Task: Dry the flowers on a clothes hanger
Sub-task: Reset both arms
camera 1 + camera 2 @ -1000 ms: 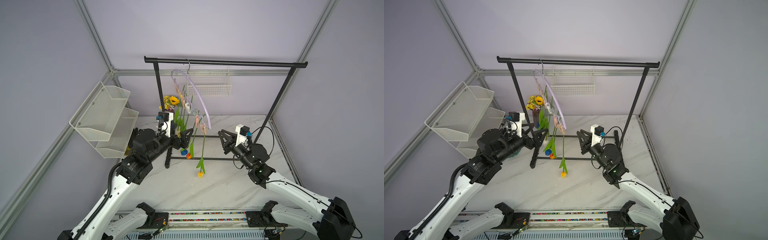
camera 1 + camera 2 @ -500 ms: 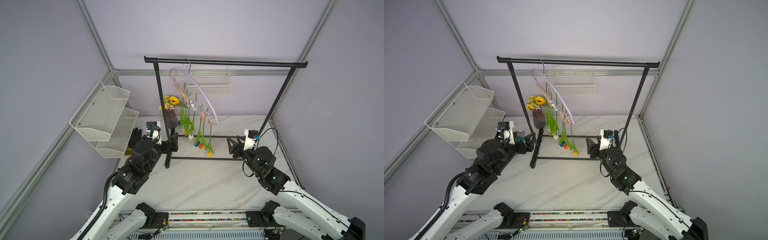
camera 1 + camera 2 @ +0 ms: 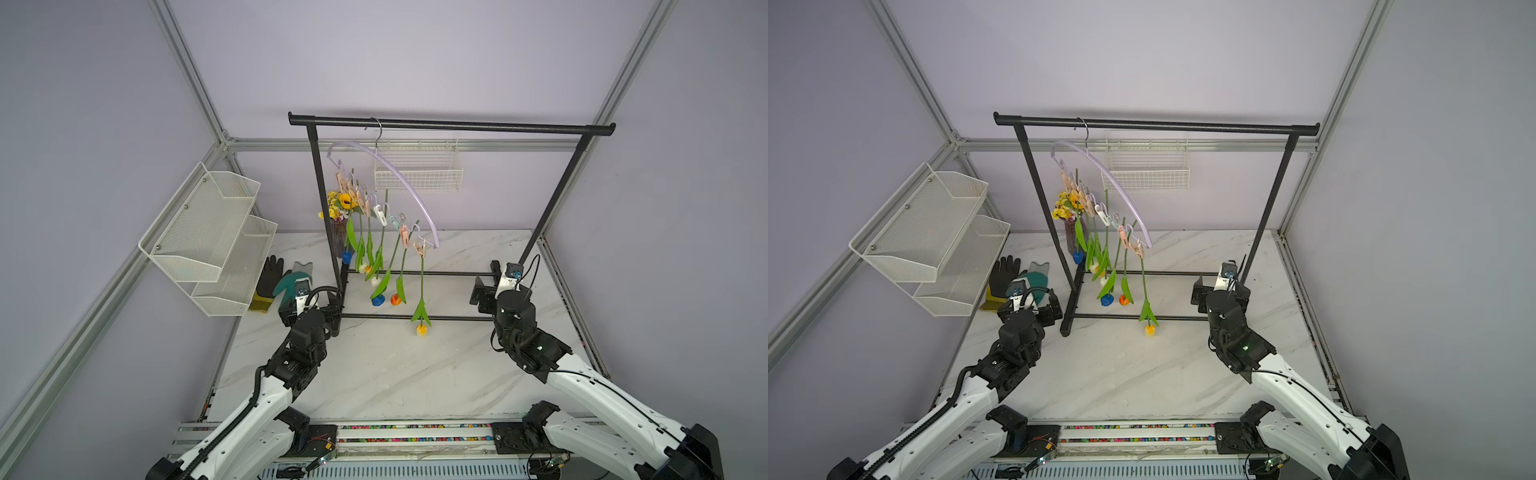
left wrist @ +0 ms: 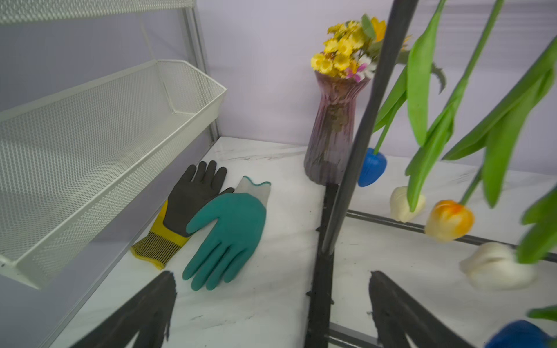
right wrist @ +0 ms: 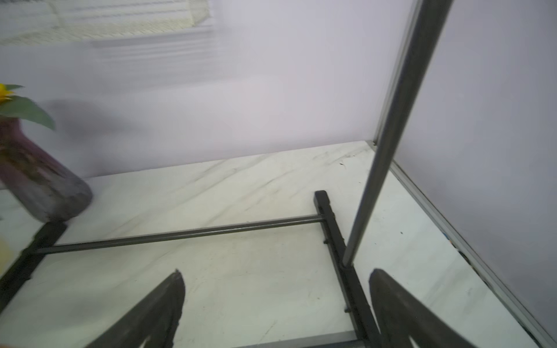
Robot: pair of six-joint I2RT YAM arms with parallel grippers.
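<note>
The lilac clothes hanger (image 3: 401,176) (image 3: 1115,185) hangs by its metal hook from the black rack's top bar, tilted. Several flowers (image 3: 384,276) (image 3: 1109,282) dangle head-down from its pastel pegs, with blue, orange, yellow and white heads. My left gripper (image 3: 309,309) (image 3: 1027,305) (image 4: 271,274) is open and empty, low beside the rack's left post. Two gloves lie just beyond it. By the rack's right foot, the right gripper (image 3: 486,286) (image 3: 1220,291) (image 5: 275,272) is open and holds nothing.
The black garment rack (image 3: 449,124) spans the table, and its base bars (image 5: 187,233) lie on the marble. A purple vase (image 4: 333,132) of yellow flowers stands behind the left post. Two gloves (image 4: 223,229) lie under the white mesh shelves (image 3: 208,232). A wire basket (image 3: 417,174) hangs on the back wall.
Both arms have drawn back and down from the hanger to the table. The right gripper has opened. The hanger with its flowers has swung round on the bar.
</note>
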